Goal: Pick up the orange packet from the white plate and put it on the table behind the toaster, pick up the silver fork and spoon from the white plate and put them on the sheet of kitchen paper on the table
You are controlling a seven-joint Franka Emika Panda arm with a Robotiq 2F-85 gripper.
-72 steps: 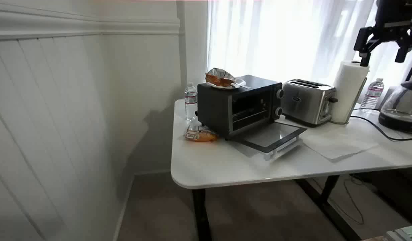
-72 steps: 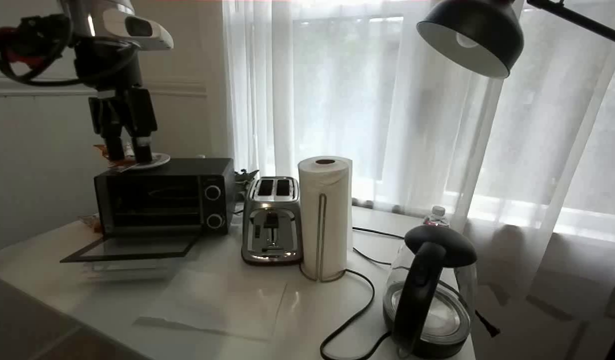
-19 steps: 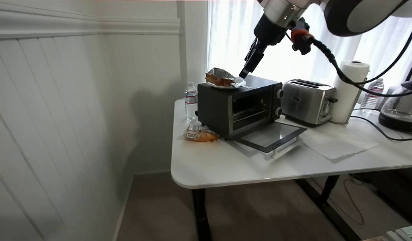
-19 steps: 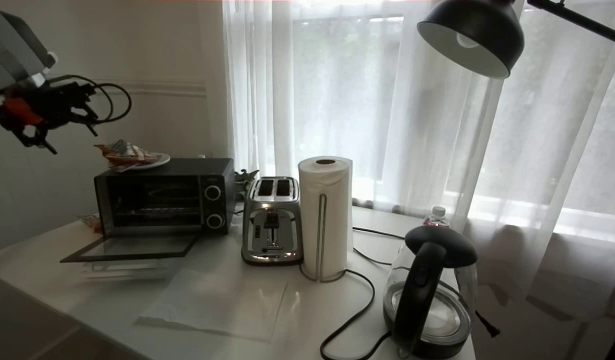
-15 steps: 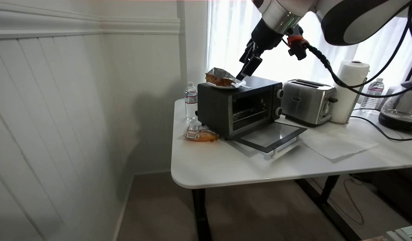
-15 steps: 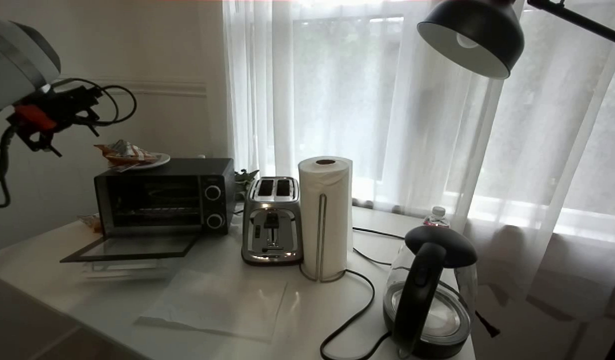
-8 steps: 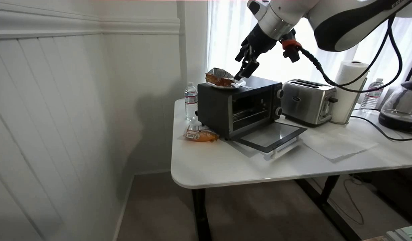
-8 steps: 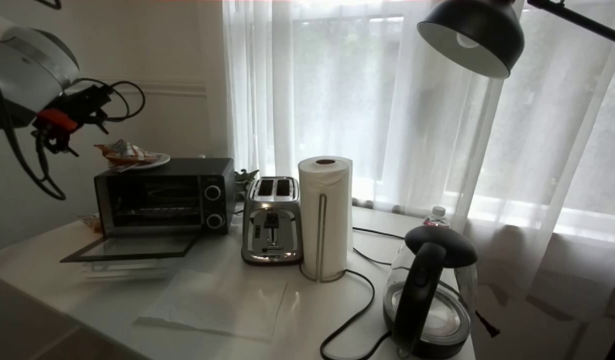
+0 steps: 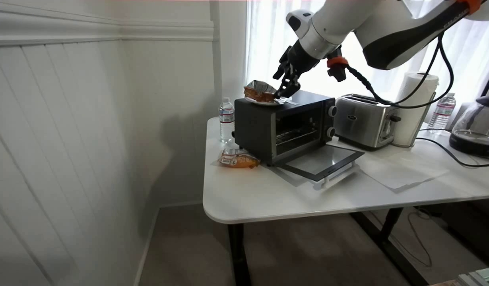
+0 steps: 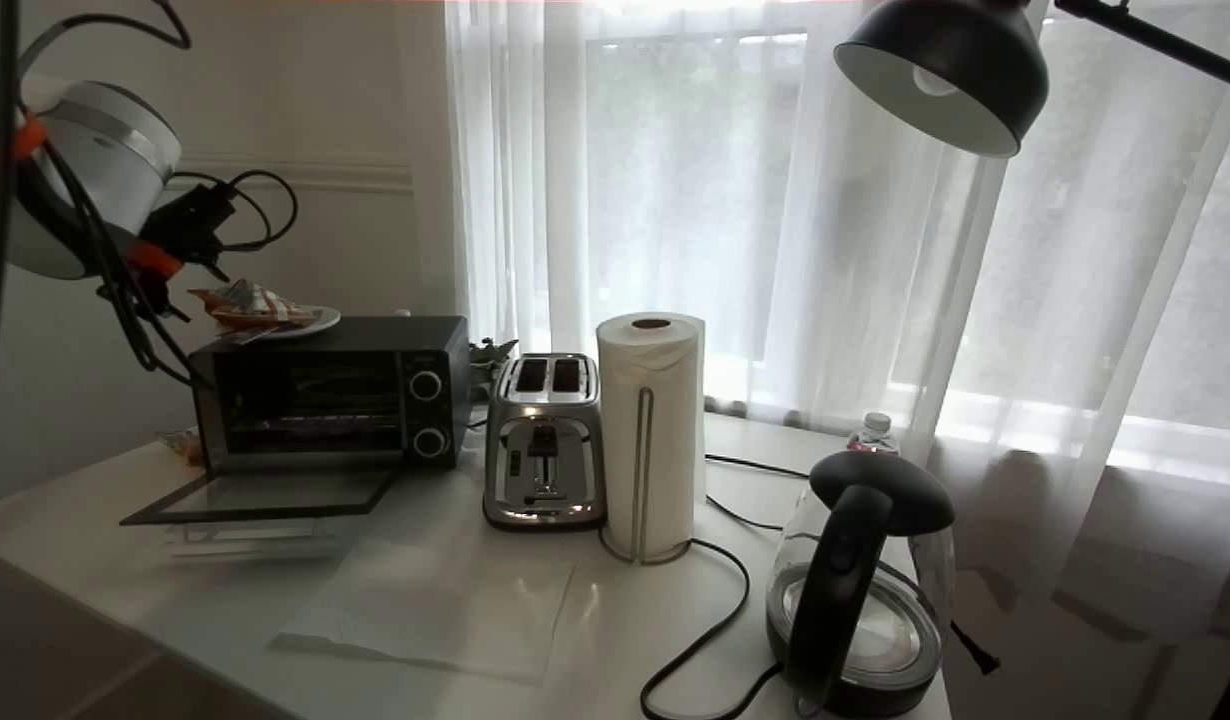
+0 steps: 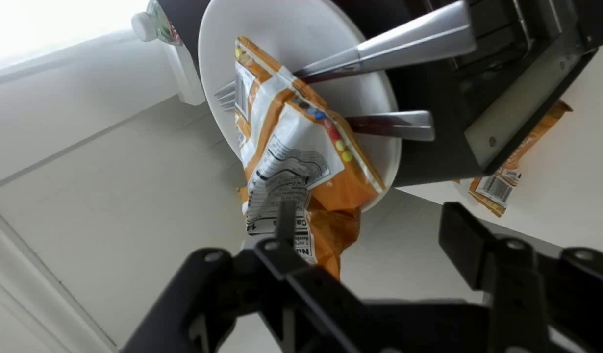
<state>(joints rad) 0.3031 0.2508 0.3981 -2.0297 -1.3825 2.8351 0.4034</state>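
Note:
An orange-and-white packet (image 11: 301,147) lies on the white plate (image 11: 282,22) on top of the black toaster oven (image 9: 254,127); it also shows in both exterior views (image 9: 257,94) (image 10: 258,310). A silver fork (image 11: 414,39) lies partly under the packet, its handle sticking out past the rim. A second silver handle (image 11: 397,125), its head hidden under the packet, lies beside it. My gripper (image 11: 370,223) is open and empty, tilted close to the packet; one finger overlaps the packet in the wrist view. The kitchen paper sheet (image 9: 403,171) lies on the table.
Another orange packet (image 9: 238,159) lies on the table beside the oven, near a water bottle (image 9: 227,119). The oven door (image 9: 320,163) hangs open. A silver toaster (image 9: 359,119), a paper towel roll (image 10: 650,440) and a glass kettle (image 10: 855,600) stand along the table. Cables hang from the arm.
My gripper has swung across from over the right of the table and come down and left toward the plate, staying open. The packets, plate and cutlery have not moved.

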